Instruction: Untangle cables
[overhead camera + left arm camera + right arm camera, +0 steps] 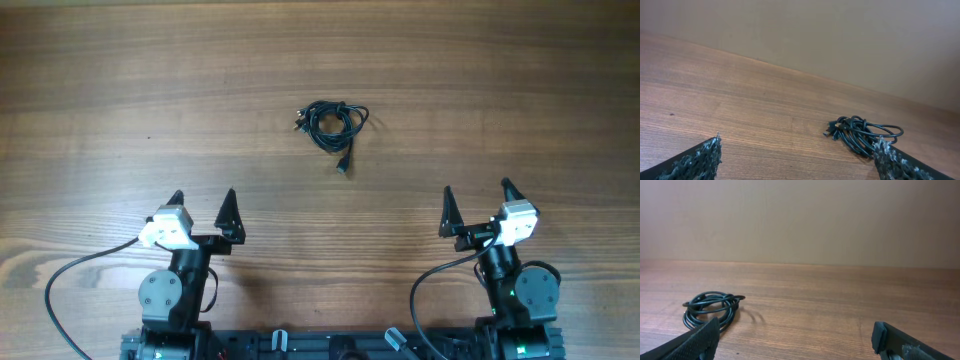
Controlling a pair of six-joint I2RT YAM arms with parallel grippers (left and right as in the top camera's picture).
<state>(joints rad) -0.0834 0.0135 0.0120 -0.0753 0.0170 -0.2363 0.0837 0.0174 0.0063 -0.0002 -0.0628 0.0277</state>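
One small bundle of cables (pixel 332 122) lay on the wooden desk (pixel 100 80), wound into loose black loops. A few small plugs poked out at the bundle's left side, and one plugged end trailed out of the loops toward the two arms. The left claw (pixel 203 194) stood well apart from the cables, on the arms' side of them and off to their left, its two dark fingers spread wide over bare wood. The right claw (pixel 477 187) also stood well apart from the cables, on the same near side but off to their right, its fingers likewise spread wide and closed on nothing. In the left wrist view the cables sat ahead, by the right finger's tip; in the right wrist view they sat ahead, just above the left finger. Beyond the cables, the desk ended at a plain beige wall (pixel 800 220).
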